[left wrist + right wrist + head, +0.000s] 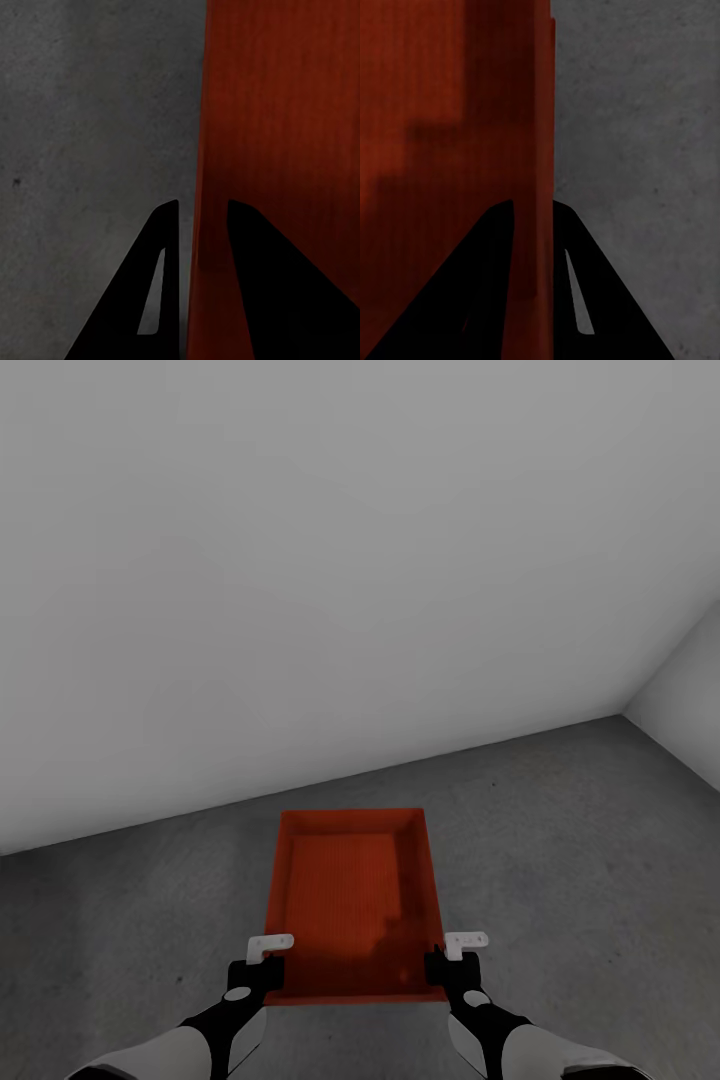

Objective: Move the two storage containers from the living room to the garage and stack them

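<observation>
An orange-red storage container (350,890) lies open side up, low over the dark grey concrete floor (580,840) of the garage, directly ahead of me. I cannot tell whether it touches the floor. My left gripper (268,962) is shut on its left wall near the closest corner, and my right gripper (441,960) is shut on its right wall near the near right corner. In the left wrist view the left gripper (202,204) straddles the thin wall of the container (285,112). The right wrist view shows the right gripper (534,202) pinching the container (450,90) the same way.
A plain grey wall (300,560) stands just beyond the container, meeting a second wall (690,700) in a corner at the right. Bare concrete floor (90,112) spreads to both sides of the container.
</observation>
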{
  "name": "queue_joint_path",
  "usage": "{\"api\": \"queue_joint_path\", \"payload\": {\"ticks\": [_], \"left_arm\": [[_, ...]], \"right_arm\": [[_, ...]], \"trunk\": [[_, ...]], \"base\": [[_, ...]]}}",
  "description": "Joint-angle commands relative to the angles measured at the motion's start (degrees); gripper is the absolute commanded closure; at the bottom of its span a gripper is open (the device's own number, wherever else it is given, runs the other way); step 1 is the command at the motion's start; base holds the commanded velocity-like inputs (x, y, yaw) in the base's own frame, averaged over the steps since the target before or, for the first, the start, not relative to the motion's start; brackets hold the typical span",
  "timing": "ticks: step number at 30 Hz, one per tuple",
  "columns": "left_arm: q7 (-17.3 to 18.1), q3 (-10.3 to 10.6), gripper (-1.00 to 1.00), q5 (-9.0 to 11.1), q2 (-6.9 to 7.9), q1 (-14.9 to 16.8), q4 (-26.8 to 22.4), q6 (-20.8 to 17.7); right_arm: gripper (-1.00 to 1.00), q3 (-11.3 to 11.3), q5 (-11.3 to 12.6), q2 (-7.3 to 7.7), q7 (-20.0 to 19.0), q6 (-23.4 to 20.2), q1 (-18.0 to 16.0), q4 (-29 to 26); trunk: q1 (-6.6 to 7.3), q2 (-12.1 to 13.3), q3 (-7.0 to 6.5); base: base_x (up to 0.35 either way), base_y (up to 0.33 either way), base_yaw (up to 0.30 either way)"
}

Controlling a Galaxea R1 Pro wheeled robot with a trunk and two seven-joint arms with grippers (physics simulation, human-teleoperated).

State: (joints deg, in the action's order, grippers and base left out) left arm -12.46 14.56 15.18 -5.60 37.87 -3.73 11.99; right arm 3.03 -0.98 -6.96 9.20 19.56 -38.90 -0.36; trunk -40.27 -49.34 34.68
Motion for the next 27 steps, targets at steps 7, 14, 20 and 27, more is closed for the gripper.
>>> {"api": "queue_joint_path", "payload": {"ticks": [7,14,20,27], "left_arm": [[-1.0,0.0,1.0,0.0,-0.02,0.0,-0.1,1.6],[-0.9,0.0,1.0,-0.1,-0.02,0.0,-0.1,1.6],[-0.9,0.0,1.0,-0.1,-0.02,0.0,-0.1,1.6],[-0.9,0.0,1.0,-0.1,-0.02,0.0,-0.1,1.6]], "right_arm": [[1.0,-2.8,2.1,-1.48,0.4,0.5,0.0,0.3],[1.0,-2.8,2.1,-1.48,0.4,0.5,0.0,0.3],[1.0,-2.8,2.1,-1.48,0.4,0.5,0.0,0.3],[1.0,-2.8,2.1,-1.48,0.4,0.5,0.0,0.3]], "trunk": [[-1.55,-2.9,1.31],[-3.09,-5.7,2.56],[-4.4,-8.1,3.64],[-5.94,-10.9,4.9]], "base": [[0.0,0.0,0.0],[0.0,0.0,0.0],[0.0,0.0,-0.073],[0.0,0.0,-0.005]]}}
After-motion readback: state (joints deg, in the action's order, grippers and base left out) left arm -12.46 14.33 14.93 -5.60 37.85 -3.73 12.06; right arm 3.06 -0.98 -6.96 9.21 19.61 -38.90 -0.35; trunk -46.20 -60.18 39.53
